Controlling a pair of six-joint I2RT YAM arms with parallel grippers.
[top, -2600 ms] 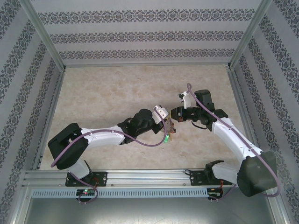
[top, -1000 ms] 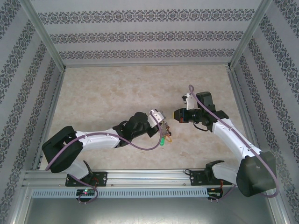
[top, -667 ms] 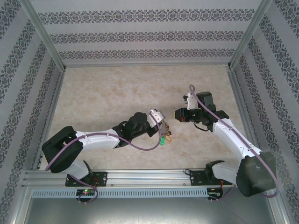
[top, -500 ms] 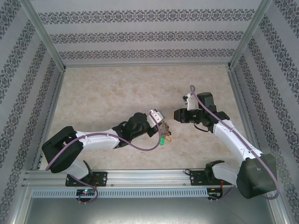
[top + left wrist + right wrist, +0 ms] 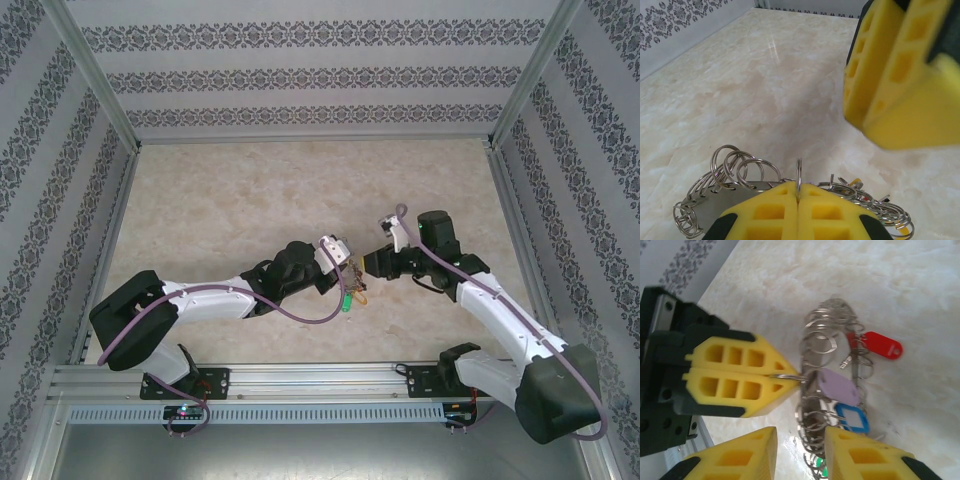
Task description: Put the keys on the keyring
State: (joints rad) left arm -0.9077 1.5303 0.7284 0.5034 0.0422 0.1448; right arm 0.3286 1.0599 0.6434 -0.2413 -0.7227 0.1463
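**Thin hold on one loop could slip**

The keyring [image 5: 826, 315] was mid-table, toward the near edge, with its lilac key [image 5: 835, 386], red key [image 5: 880, 345] and blue key [image 5: 852, 417] bunched among the loops. The left gripper [image 5: 797, 376] had its fingers pressed together on a single small loop at the ring's left side. The right gripper [image 5: 800, 437], fingers partly spread, hovered just right of it. A nudge there could twist that loop free, or a closing pinch could catch several loops instead of one key

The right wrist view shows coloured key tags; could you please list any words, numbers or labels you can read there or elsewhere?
No readable text anywhere.
The red tag, lilac tag and blue tag at the keyring have blank faces.
The wallpaper carries only ornament, no letters.
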